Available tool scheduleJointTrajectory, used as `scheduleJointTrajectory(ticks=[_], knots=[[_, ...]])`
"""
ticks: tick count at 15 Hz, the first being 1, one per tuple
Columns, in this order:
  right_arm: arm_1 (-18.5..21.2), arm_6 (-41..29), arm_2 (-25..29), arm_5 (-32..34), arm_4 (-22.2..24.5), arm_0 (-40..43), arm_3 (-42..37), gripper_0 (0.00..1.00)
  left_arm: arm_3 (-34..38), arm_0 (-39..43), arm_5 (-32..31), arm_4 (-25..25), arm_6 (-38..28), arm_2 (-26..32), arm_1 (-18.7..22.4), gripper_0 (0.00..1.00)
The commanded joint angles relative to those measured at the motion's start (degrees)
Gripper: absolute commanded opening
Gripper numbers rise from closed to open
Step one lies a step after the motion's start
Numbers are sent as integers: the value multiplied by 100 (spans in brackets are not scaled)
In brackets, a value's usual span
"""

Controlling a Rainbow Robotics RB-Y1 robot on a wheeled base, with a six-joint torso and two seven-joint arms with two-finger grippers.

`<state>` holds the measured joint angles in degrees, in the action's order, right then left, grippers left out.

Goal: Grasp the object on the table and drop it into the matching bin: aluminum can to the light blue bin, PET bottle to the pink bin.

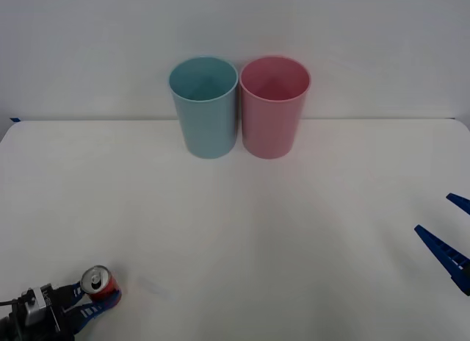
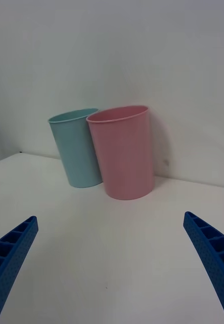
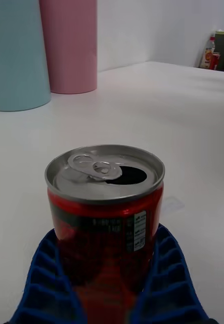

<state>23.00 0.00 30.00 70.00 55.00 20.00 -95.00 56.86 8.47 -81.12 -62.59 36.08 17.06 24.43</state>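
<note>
The aluminum can (image 1: 99, 281), red with a silver top and an opened pull tab, stands upright at the near left corner of the white table (image 1: 257, 231). My left gripper (image 1: 94, 297) is shut on it; in the left wrist view the blue fingers (image 3: 46, 273) hug both sides of the can (image 3: 105, 202). The light blue bin (image 1: 205, 109) and the pink bin (image 1: 274, 109) stand side by side at the far middle, touching or nearly so, both open on top. My right gripper (image 1: 449, 231) hovers open at the right edge, facing the bins (image 2: 123, 152).
A white wall rises just behind the bins. The left wrist view shows a few small bottles and cans (image 3: 220, 50) far off beyond the table. Bare tabletop stretches between the can and the bins.
</note>
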Motion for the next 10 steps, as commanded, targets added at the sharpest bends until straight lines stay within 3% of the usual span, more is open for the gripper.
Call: scheduleJointTrajectory(ticks=[1, 8, 10], knots=[[0, 0, 0, 0, 0, 0, 0, 100, 0, -12, 0, 10, -39, 34, 0, 0], [0, 0, 0, 0, 0, 0, 0, 100, 273, 6, 44, 511, -320, 51, 0, 0], [0, 0, 0, 0, 0, 0, 0, 100, 545, 49, 105, 652, -681, 51, 0, 0]])
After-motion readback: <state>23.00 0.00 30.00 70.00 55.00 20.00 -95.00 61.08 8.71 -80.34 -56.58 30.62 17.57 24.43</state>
